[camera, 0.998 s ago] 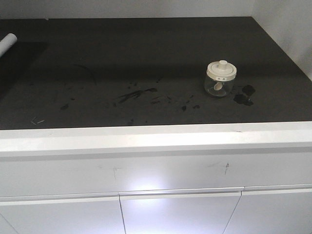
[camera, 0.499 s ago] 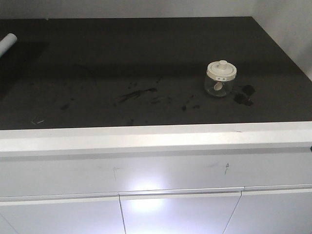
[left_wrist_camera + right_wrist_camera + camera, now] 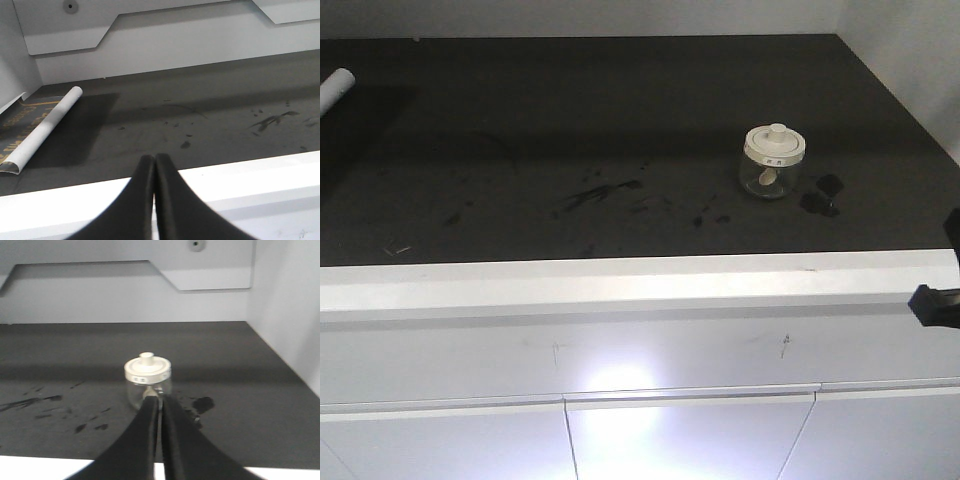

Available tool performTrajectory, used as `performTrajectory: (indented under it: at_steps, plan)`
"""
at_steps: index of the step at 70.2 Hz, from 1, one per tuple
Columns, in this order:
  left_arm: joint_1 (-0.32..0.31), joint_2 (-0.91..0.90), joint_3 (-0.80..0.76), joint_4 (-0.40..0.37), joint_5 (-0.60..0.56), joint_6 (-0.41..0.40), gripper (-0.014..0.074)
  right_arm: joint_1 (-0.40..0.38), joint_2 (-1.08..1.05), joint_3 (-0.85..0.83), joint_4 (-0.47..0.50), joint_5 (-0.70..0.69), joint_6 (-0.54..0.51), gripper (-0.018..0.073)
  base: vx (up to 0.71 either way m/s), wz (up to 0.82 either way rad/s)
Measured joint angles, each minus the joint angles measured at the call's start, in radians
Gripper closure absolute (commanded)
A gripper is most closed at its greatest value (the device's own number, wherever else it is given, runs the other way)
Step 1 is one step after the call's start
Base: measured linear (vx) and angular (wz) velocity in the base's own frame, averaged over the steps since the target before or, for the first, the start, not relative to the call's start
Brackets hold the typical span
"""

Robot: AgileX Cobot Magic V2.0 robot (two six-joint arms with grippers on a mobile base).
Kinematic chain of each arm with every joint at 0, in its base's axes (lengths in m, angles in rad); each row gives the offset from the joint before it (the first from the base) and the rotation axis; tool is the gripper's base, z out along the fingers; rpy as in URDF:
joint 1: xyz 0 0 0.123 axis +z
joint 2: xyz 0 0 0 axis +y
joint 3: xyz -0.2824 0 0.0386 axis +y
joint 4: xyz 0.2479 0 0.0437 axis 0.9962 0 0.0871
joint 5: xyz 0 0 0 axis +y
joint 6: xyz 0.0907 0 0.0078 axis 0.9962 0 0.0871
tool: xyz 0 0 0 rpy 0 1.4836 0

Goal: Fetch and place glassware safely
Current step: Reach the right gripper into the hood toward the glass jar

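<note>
Dark desk point(image 3: 620, 90) is carrying the lidded glass jar point(image 3: 774, 162) upright near its right side, untouched, so the fetch is only just starting. Right hand point(image 3: 159, 400) is aiming at it from short of it, fingers pressed together, empty. Left hand point(image 3: 153, 159) is closed too, empty. Jar's contents are proving hard to read, and the front view is cropping the right hand to a sliver.

Dark stained countertop point(image 3: 620, 110) on white cabinets point(image 3: 440, 350), pale wall point(image 3: 910, 60) behind, glare point(image 3: 617, 382) on middle door point(image 3: 720, 445).
</note>
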Motion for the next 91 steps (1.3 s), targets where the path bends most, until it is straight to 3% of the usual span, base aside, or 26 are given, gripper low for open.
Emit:
performTrajectory:
  at_steps: [12,28,36,60,91]
  plan:
    - [0.000,0.000,0.000,0.000,0.000,0.000,0.0603,0.009,0.159,-0.096,-0.002,-0.014,0.000,0.0440,0.00,0.00]
    - [0.000,0.000,0.001,0.000,0.000,0.000,0.0603,0.009,0.423,-0.271,-0.002,-0.071,0.000,0.0163,0.00,0.00]
    - [0.000,0.000,0.001,0.000,0.000,0.000,0.0603,0.009,0.559,-0.364,-0.003,-0.143,-0.003,0.0078,0.00,0.00]
    - [0.000,0.000,0.001,0.000,0.000,0.000,0.0603,0.009,0.931,-0.638,-0.084,-0.302,-0.077,0.0071,0.00,0.00]
    - [0.000,0.000,0.001,0.000,0.000,0.000,0.0603,0.009,1.217,-0.886,-0.092,-0.349,-0.077,0.0071,0.00,0.00]
